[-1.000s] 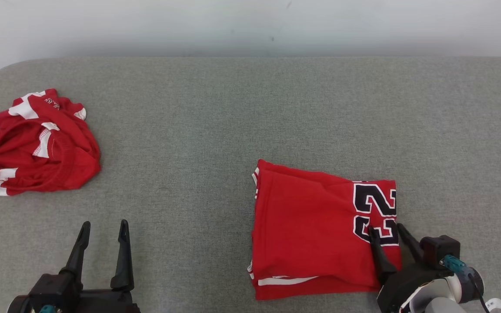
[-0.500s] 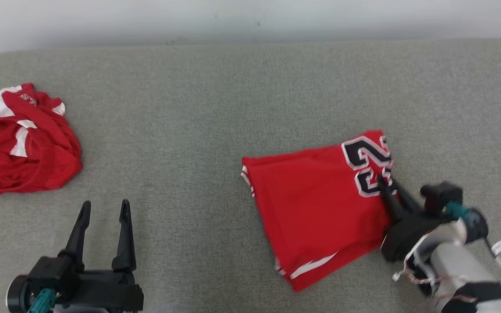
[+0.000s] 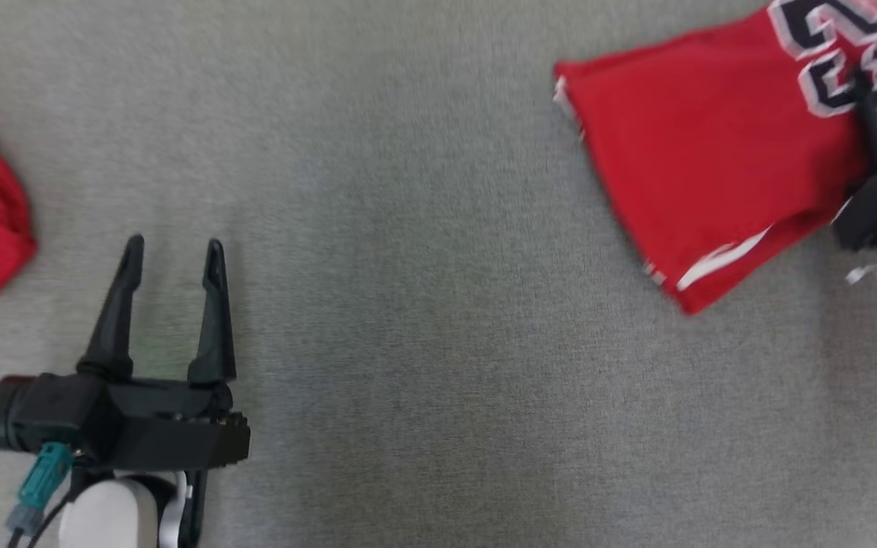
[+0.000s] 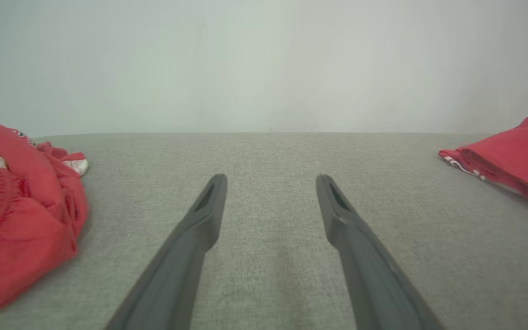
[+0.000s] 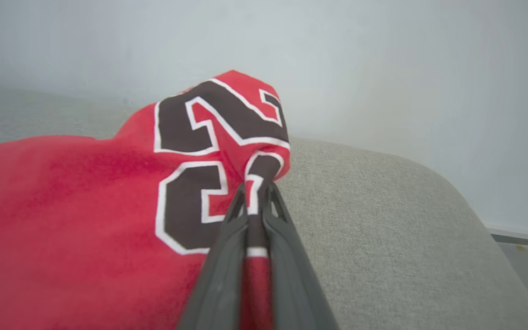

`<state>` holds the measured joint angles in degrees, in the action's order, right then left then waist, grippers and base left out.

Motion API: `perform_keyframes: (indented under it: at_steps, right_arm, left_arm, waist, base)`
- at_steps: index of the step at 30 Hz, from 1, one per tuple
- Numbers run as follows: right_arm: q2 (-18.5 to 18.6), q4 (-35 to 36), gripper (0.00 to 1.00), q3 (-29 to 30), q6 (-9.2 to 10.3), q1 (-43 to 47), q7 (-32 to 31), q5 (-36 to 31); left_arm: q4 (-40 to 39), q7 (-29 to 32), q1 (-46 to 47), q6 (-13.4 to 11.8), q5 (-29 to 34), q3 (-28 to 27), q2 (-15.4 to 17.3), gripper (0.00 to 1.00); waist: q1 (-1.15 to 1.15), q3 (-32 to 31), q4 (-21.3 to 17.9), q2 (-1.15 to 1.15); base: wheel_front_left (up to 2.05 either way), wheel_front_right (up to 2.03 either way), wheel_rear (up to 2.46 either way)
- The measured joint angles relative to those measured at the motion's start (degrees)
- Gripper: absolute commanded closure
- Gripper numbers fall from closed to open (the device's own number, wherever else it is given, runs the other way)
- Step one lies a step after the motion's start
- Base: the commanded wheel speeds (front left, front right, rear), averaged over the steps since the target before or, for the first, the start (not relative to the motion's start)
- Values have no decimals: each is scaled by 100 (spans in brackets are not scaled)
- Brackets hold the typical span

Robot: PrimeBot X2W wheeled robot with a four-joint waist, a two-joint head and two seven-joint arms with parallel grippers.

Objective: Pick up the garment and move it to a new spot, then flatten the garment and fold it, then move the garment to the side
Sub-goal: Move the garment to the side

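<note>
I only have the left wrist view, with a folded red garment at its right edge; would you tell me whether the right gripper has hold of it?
Observer: Yes, the right gripper is shut on the folded garment.
Operator: Where exactly is it pinching?
Observer: Right at the black number print, near the garment's edge.
Operator: Is there table left beyond it?
Observer: Yes, the right wrist view shows bare grey table past the gripper, ending in a rounded edge.
</note>
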<state>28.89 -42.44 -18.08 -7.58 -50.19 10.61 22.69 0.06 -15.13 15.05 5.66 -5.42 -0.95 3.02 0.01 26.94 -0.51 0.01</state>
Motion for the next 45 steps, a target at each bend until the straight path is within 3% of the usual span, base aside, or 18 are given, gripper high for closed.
perform_keyframes:
  at_steps: [15,22,28,29,30,31,32,45]
  right_arm:
    - [1494,426,100,89,0,-972,-318,89]
    - [2005,673,100,34,0,-1298,-747,58]
    - [2123,615,100,-68,0,-1574,-993,76]
    - [2121,582,78,-104,0,-1617,-1003,43]
    - [2118,536,65,-113,0,-1679,-988,7]
    - [2114,489,40,-105,0,-1738,-954,-35]
    - [2106,428,3,-87,0,-1795,-922,-71]
    - [1759,146,0,-29,0,-1679,37,-443]
  left_arm:
    - [-883,-7,308,93,285,-20,404,0]
    - [-1221,-33,212,89,291,-70,432,0]
    - [-1314,-51,217,82,318,-42,416,0]
    - [-1315,-51,226,82,318,-24,409,0]
    - [-1315,-52,235,82,318,-10,402,0]
    - [-1314,-52,244,83,318,2,394,0]
    - [-1312,-52,253,83,318,14,385,0]
    - [-882,-47,288,82,197,-47,250,0]
  waist:
    - [-2,1271,-803,0]
    - [-3,1532,-1029,-2]
    - [-4,1674,-1012,-3]
    - [-3,1686,-996,-3]
    - [-3,1695,-977,-2]
    - [-3,1701,-958,-2]
    - [-3,1704,-940,-2]
    - [0,1292,-848,1]
  base:
    - [0,0,0]
    - [0,0,0]
    - [0,0,0]
    - [0,0,0]
    - [0,0,0]
    - [0,0,0]
    - [0,0,0]
    - [0,0,0]
